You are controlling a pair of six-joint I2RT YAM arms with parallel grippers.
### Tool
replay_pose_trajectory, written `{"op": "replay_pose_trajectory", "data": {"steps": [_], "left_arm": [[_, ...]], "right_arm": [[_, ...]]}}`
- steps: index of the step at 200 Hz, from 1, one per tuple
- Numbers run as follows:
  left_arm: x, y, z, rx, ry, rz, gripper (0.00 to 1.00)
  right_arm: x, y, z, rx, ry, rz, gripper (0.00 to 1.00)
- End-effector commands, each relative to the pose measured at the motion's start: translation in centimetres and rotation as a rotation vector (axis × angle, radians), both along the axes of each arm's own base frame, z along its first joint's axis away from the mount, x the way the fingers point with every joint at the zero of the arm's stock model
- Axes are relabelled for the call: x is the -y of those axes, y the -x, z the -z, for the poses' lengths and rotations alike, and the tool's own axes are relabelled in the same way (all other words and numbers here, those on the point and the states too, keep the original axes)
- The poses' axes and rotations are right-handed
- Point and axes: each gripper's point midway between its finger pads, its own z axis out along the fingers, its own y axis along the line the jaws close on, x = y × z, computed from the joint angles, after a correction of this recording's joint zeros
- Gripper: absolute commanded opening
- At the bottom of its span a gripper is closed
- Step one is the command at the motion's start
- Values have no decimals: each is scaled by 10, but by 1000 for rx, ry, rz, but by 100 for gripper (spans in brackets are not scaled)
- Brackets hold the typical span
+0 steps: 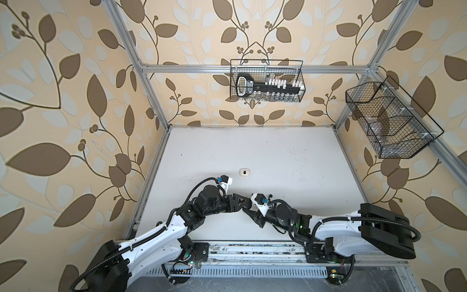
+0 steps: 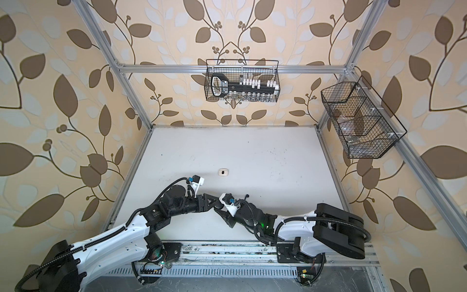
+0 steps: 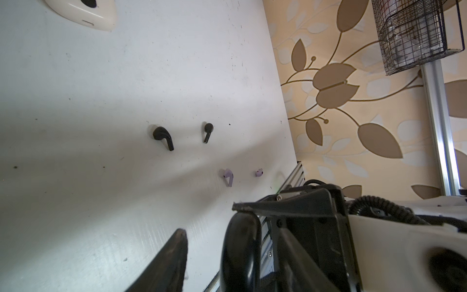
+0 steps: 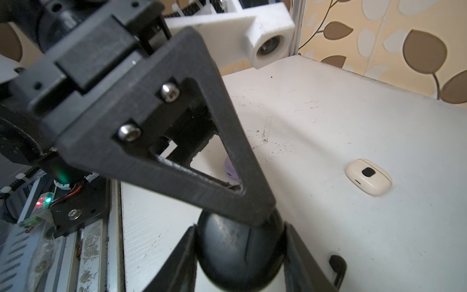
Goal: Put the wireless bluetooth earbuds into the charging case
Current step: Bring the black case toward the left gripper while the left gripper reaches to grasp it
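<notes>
Fingers (image 4: 177,257) of right gripper (image 4: 237,231) are clamping black charging case (image 4: 235,255); left gripper (image 1: 243,206), fingers apart, is about to close on it and take it over.

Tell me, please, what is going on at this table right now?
The right gripper is shut on a black charging case, near the front edge of the table. The left gripper meets it there, its jaws open around the same case with a gap at one finger. Two black earbuds and two lavender earbuds lie loose on the table, and a cream case sits closed farther back.
</notes>
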Motion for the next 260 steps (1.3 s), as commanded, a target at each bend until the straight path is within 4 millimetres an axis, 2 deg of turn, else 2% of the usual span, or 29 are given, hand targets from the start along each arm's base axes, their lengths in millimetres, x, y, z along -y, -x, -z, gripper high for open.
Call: {"op": "replay_pose_trajectory", "data": {"steps": [1,54,77,188,260], "left_arm": [[7,1,-26,71,37,38,56],[7,5,-33,78,59,48,52],[7,7,-37,82,61,56,50],[8,18,-35,73,29,119,42],[10,18,-35,75,23,136,32]], "right_arm": [[-8,-2,-13,34,-24,-15,36],[-8,-11,-11,38,-22,5,35],[-11,-8,-10,39,-25,-26,35],[-13,-9,-14,93,-13,-69,32],[-17,-5,-13,106,-3,-116,32]]}}
